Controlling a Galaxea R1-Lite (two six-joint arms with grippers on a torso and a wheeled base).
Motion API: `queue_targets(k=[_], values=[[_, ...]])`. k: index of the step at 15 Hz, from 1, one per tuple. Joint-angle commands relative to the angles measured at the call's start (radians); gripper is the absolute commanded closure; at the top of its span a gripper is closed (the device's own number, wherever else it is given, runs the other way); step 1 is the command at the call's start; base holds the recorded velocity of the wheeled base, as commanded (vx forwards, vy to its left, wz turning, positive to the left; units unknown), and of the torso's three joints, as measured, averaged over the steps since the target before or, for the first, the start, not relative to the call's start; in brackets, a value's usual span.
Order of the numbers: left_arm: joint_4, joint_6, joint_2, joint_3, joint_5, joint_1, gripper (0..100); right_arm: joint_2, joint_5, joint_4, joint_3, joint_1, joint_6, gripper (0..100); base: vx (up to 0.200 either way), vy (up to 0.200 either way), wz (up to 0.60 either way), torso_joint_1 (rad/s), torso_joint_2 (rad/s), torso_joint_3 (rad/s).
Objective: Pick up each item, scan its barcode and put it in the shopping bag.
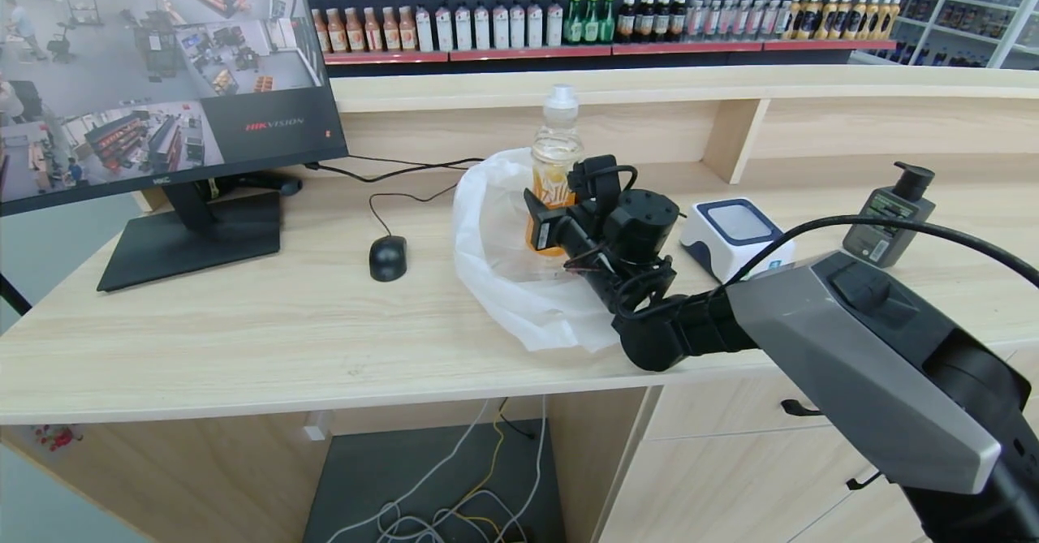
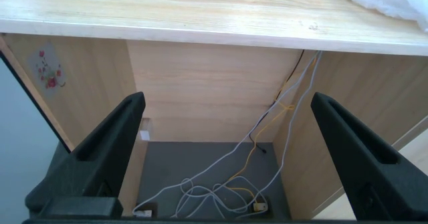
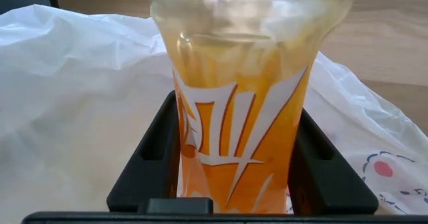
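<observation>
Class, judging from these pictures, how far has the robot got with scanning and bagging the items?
Done: nothing certain; whether the drink bottle was scanned cannot be told. In hand: the right hand grips the drink bottle upright at the shopping bag. Left: releasing it, then the pump bottle standing beside the scanner. The left hand is open in front of the counter.

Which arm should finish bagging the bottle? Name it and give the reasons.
Right. The right gripper is shut on the bottle, holding it upright at the shopping bag. The left gripper is open and is held in front of the counter edge, facing the cables underneath, away from the bag.
</observation>
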Motion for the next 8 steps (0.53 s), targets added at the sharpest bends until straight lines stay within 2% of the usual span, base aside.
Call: queue_targets(k=[1,2,3,8], values=[[0.0,0.0,0.0,0.0,0.001,0.0,0,-0.001,0.0,0.001,0.003,0.0,0.002,100,0.0,0.0,0.0,0.0,0.0,0.0],[0.0,0.0,0.0,0.0,0.001,0.0,0,-0.02,-0.001,0.026,0.014,0.006,0.017,100,0.0,0.0,0.0,0.0,0.0,0.0],[0.0,0.0,0.0,0.0,0.001,0.0,0,-0.026,-0.001,0.044,0.015,0.005,0.025,0,0.0,0.0,0.0,0.0,0.0,0.0],[0.0,0.0,0.0,0.0,0.001,0.0,0,-0.026,-0.001,0.03,0.012,0.003,0.031,0,0.0,0.0,0.0,0.0,0.0,0.0]])
